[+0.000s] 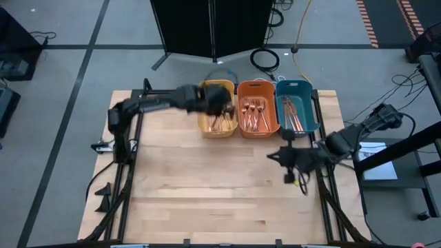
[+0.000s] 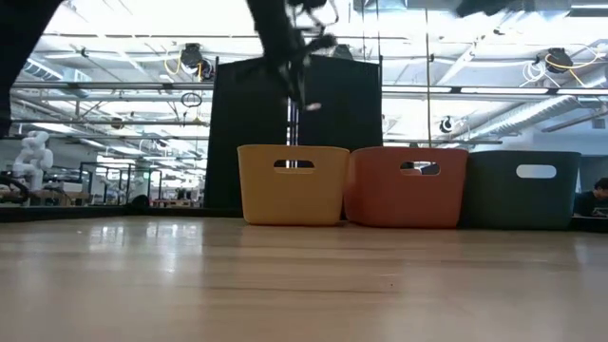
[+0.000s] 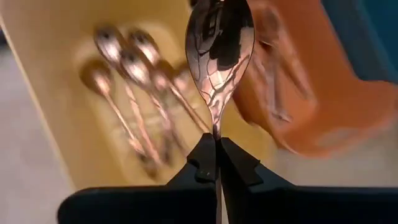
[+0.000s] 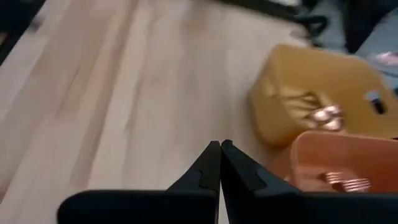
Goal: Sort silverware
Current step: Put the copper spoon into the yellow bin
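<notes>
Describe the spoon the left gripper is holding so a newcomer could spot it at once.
Find the row of three bins at the table's far edge and go to the yellow bin at its left end. Above it, the left gripper is shut on a copper spoon. Unlike the spoons lying in the bin, it is held in the air by its handle.

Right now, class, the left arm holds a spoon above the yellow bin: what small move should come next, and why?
Probably lower a little and open the left tool. It is shut on the spoon right above the yellow bin, where other spoons already lie. The right tool waits shut over the table.
</notes>
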Available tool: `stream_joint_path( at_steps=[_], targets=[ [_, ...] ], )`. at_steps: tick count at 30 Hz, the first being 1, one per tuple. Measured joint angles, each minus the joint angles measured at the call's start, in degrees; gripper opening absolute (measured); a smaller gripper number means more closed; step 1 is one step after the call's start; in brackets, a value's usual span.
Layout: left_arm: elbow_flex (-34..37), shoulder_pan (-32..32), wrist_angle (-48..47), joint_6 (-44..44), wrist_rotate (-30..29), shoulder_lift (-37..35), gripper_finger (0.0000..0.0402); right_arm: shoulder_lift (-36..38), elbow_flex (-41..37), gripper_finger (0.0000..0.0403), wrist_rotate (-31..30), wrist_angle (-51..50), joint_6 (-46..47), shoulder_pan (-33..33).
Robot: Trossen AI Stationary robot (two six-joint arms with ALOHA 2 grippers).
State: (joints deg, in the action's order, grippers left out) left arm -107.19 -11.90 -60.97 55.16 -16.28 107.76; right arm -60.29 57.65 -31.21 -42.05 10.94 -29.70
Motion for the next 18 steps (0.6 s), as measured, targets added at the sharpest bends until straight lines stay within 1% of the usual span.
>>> stream_joint_path(
  at_steps=[2, 5, 8, 9, 11, 13, 14, 18],
  targets=[
    [1.29, -5.00, 2.59, -7.73, 3.51, 0.47, 0.0000, 0.00, 0.00, 0.0000, 0.82, 3.03, -0.66, 4.30],
    [3.87, -11.15, 5.66, -14.32, 8.24, 1.36, 0.0000, 0.02, 0.00, 0.0000, 2.44, 4.47, 0.25, 10.98],
    [5.70, -15.71, 9.80, -16.55, 12.32, 2.15, 0.0000, 0.07, 0.00, 0.0000, 2.73, 4.36, 3.34, 16.95],
    [6.22, -17.11, 9.40, -16.64, 14.39, 2.17, 0.0002, 0.07, 0.00, 0.0000, 2.91, 4.23, 5.19, 18.45],
    [6.51, -19.08, 9.02, -17.80, 17.85, 3.56, 0.0011, 0.07, 0.00, 0.0000, 3.41, 4.20, 9.19, 20.75],
    [6.70, -20.34, 8.18, -19.88, 18.70, 5.01, 0.0024, 0.07, 0.00, 0.0000, 4.74, 4.18, 12.36, 22.03],
    [6.81, -20.60, 7.17, -20.49, 19.03, 5.79, 0.0032, 0.07, 0.00, 0.0000, 4.78, 4.18, 13.80, 22.37],
    [6.60, -20.76, 8.06, -21.09, 19.56, 7.17, 0.0061, 0.07, 0.00, 0.0000, 4.54, 4.18, 16.44, 23.11]
  ],
)
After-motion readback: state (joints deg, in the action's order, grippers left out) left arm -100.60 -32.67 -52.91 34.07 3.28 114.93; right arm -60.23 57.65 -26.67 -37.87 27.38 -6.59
